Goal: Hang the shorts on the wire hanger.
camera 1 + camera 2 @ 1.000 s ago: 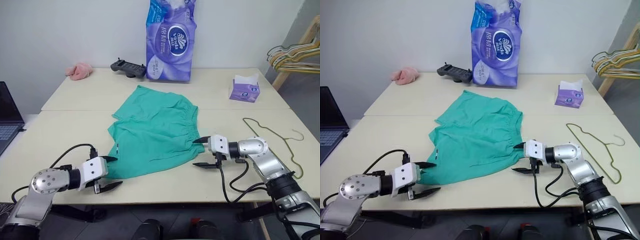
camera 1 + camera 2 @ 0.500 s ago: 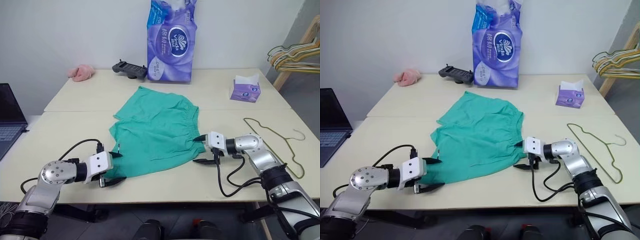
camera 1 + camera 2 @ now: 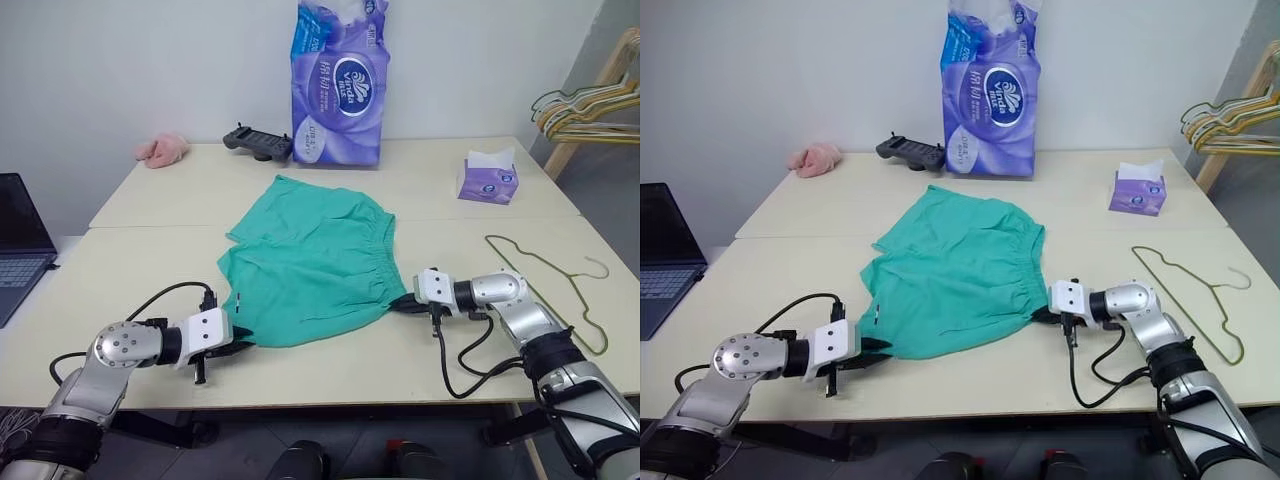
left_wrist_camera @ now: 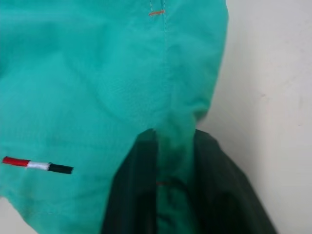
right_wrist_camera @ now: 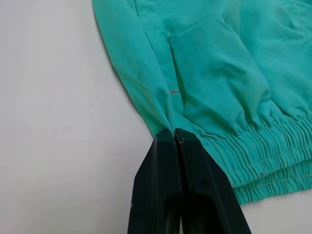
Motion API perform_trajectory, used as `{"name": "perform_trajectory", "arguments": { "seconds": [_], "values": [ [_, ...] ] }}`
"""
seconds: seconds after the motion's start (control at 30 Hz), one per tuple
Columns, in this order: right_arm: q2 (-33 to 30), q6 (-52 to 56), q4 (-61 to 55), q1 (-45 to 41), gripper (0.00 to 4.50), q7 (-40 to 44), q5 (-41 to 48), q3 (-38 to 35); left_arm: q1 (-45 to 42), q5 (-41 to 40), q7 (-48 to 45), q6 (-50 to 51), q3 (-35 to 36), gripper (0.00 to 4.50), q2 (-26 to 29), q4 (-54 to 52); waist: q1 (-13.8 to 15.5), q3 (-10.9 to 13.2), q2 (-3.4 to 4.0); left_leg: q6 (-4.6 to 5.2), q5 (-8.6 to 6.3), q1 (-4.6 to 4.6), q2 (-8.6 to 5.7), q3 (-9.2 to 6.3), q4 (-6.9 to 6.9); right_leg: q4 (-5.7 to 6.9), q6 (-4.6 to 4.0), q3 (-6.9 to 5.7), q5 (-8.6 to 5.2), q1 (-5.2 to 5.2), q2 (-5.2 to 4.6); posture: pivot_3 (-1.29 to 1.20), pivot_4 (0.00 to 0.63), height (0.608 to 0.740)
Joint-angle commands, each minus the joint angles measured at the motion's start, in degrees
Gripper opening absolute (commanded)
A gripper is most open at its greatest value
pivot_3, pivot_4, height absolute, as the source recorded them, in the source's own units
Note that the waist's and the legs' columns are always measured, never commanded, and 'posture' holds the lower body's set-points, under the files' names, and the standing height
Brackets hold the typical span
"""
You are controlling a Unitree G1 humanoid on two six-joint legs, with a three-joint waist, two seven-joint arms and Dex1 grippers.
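Left gripper (image 3: 238, 347) and right gripper (image 3: 399, 303) clamp the shorts (image 3: 308, 262); grasp made, next lift toward wire hanger (image 3: 552, 284).

I count one pair of teal-green cloth shorts (image 3: 308, 262), one thin olive-gold wire hanger (image 3: 553, 290), one tall purple pack of paper rolls (image 3: 336, 82), one purple tissue box (image 3: 488, 178), one pink fuzzy cloth (image 3: 162, 149), one black controller (image 3: 257, 141), one laptop (image 3: 18, 240), and my two black-fingered grippers (image 3: 236, 347) (image 3: 402, 303).

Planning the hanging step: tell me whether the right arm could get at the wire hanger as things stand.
Probably yes: the wire hanger lies unobstructed beside the right gripper, but that gripper is shut on the shorts.
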Motion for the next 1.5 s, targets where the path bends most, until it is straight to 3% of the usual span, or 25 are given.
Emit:
{"name": "perform_trajectory", "arguments": {
  "seconds": [0.03, 0.2, 0.43, 0.53, 0.67, 0.73, 0.8, 0.87, 0.9, 0.93, 0.97, 1.07, 1.17, 1.27, 1.3, 1.37, 1.5],
  "values": [
    [0.1, -1.6, 0.1, -2.0, 0.00, -0.4, 0.0, -0.9, 0.2, 2.4, 1.1, 0.6, -0.6, 0.04, 0.6, 2.1, -0.1, 0.0, 0.00, 0.00, 0.00, 0.00, 0.00, 0.00, 0.00, 0.00, 0.00, 0.00, 0.00, 0.00, 0.00, 0.14, 0.067, 0.740],
    [-1.1, -1.7, -1.9, -0.8, 0.00, 0.3, 0.6, -1.2, 0.3, 2.3, 2.2, 1.4, 0.2, 0.04, 0.8, 0.9, -0.1, 0.0, 0.00, 0.00, 0.00, 0.00, 0.00, -0.01, 0.00, 0.00, 0.00, 0.00, 0.00, -0.01, 0.00, 0.14, 0.069, 0.740],
    [-14.2, 14.3, -29.7, 11.9, 0.00, 9.5, 10.9, -4.2, 9.4, -9.8, -6.2, 15.0, 4.3, 0.04, 8.5, -22.2, 0.0, 0.2, -0.15, 0.08, -0.06, -0.17, 0.00, 0.00, 0.00, -0.13, 0.03, 0.06, -0.02, -0.09, -0.04, 0.15, 0.072, 0.740],
    [-22.8, 28.5, -39.3, 15.1, 0.00, 15.0, 17.0, -5.2, -0.4, -16.5, -16.6, 26.6, 0.6, 0.04, 12.7, -23.7, 0.3, 0.4, -0.29, 0.13, -0.08, -0.49, 0.02, -0.16, 0.09, -0.26, 0.04, -0.19, -0.03, -0.18, -0.04, 0.14, 0.067, 0.740],
    [-16.9, 32.1, -29.4, 4.4, 0.00, 11.5, 14.7, -2.6, -25.3, -7.2, -19.6, 23.3, -9.4, 0.04, 2.9, -0.4, 0.2, 0.4, -0.42, 0.37, 0.08, -0.19, 0.01, -0.22, 0.15, -0.29, 0.22, -0.73, -0.04, 0.28, 0.25, 0.12, 0.035, 0.740],
    [-4.5, 20.6, 0.9, -14.7, 0.00, -3.0, 6.9, -2.0, -49.7, 9.6, 8.0, 8.4, -16.4, 0.04, -11.3, 34.1, -0.1, 0.2, -0.70, 0.39, 0.10, 0.38, 0.04, -0.21, 0.08, -0.33, 0.22, -0.79, -0.04, 0.83, 0.35, 0.12, 0.015, 0.740],
    [2.8, 10.4, 25.0, -30.6, 0.00, -24.6, -1.1, -1.5, -66.9, 21.2, 38.7, 2.6, -21.3, 0.04, -19.9, 55.5, -0.2, 0.5, -1.41, 0.02, 0.31, 1.03, -0.05, -0.21, -0.05, -0.42, -0.13, -0.69, 0.32, 1.35, 0.55, 0.12, 0.000, 0.740],
    [3.0, 6.8, 36.8, -43.8, 0.00, -56.6, -9.8, 0.1, -79.9, 25.4, 60.9, 4.5, -21.1, 0.04, -22.0, 63.1, -0.7, 0.2, -1.95, -1.41, 1.03, -0.52, 0.51, -0.29, -0.03, -0.62, -0.47, -0.31, 1.27, -0.42, 0.69, 0.11, 0.000, 0.740],
    [2.6, 5.7, 39.5, -47.6, 0.00, -65.0, -12.1, 0.3, -83.8, 25.4, 66.0, 5.0, -19.5, 0.04, -22.4, 64.8, -1.1, 0.2, -2.07, -1.60, 0.96, -1.33, 0.57, -0.18, 0.08, -0.35, -0.46, -0.07, 1.25, -1.29, 0.62, 0.11, 0.000, 0.740],
    [2.4, 4.9, 41.2, -49.7, 0.00, -69.3, -13.6, 0.4, -85.8, 25.4, 68.5, 5.1, -18.3, 0.04, -22.6, 65.8, -1.4, 0.1, -2.11, -1.65, 0.95, -2.59, 0.52, 0.03, 0.20, 0.01, -0.46, 0.05, 1.23, -2.77, 0.46, 0.08, 0.000, 0.740],
    [1.0, 4.2, 42.0, -53.6, 0.00, -73.6, -15.4, 0.7, -90.2, 25.1, 72.0, 4.8, -16.5, 0.04, -21.9, 66.3, -1.7, 0.1, -2.17, -1.65, 0.95, -3.29, 0.46, 0.09, 0.12, 0.08, -0.47, 0.02, 1.23, -3.66, 0.37, 0.06, 0.000, 0.740],
    [-3.0, -0.3, 42.6, -62.5, 0.00, -86.0, -24.5, 5.5, -101.6, 26.9, 81.1, 1.0, -14.1, 0.04, -19.4, 66.2, -3.2, 0.1, -2.16, -1.64, 0.96, -4.11, 0.43, 0.28, 0.04, 0.20, -0.55, -0.13, 1.17, -4.53, 0.13, 0.08, 0.000, 0.740],
    [-3.5, -6.2, 42.3, -62.2, 0.00, -85.2, -24.4, 3.7, -104.1, 30.9, 83.8, -4.3, -15.8, 0.04, -18.1, 65.8, -4.4, -0.2, -2.14, -1.61, 0.94, -4.44, 0.07, 0.20, -0.05, -0.10, -0.52, -0.01, 1.15, -4.94, -0.11, 0.08, 0.000, 0.740],
    [-2.6, -12.4, 41.7, -56.8, 0.00, -73.8, -22.5, 2.1, -99.0, 31.3, 79.0, -11.8, -15.2, 0.04, -16.7, 65.2, -5.7, -0.9, -1.96, -1.34, 0.79, -3.64, -0.09, 0.31, -0.10, -0.44, -0.31, 0.06, 1.03, -4.23, -0.18, 0.07, 0.000, 0.740],
    [-2.2, -14.4, 41.2, -53.8, 0.00, -67.7, -21.1, 1.2, -95.6, 30.3, 75.3, -14.1, -14.1, 0.04, -15.9, 64.9, -6.0, -1.0, -1.90, -0.83, 0.49, -3.38, -0.06, 0.35, -0.15, -0.83, 0.01, 0.03, 0.81, -3.88, -0.15, 0.06, 0.000, 0.740],
    [-2.2, -18.5, 39.5, -48.1, 0.00, -58.7, -17.5, -1.3, -87.8, 26.4, 63.6, -16.6, -11.2, 0.04, -15.2, 64.6, -6.5, -1.0, -1.71, -0.67, 0.40, -3.02, -0.09, 0.49, -0.20, -1.06, 0.06, 0.09, 0.75, -3.50, -0.15, 0.06, 0.000, 0.740],
    [-1.2, -17.9, 33.0, -36.3, 0.00, -42.4, -7.6, -7.4, -70.1, 21.4, 40.9, -16.5, -8.4, 0.04, -12.8, 62.4, -7.3, -0.9, -1.50, -0.65, 0.44, -2.61, -0.11, 0.92, 0.06, -0.13, -0.08, 0.08, 1.26, -3.37, -0.07, 0.07, 0.016, 0.740]
  ]
}}
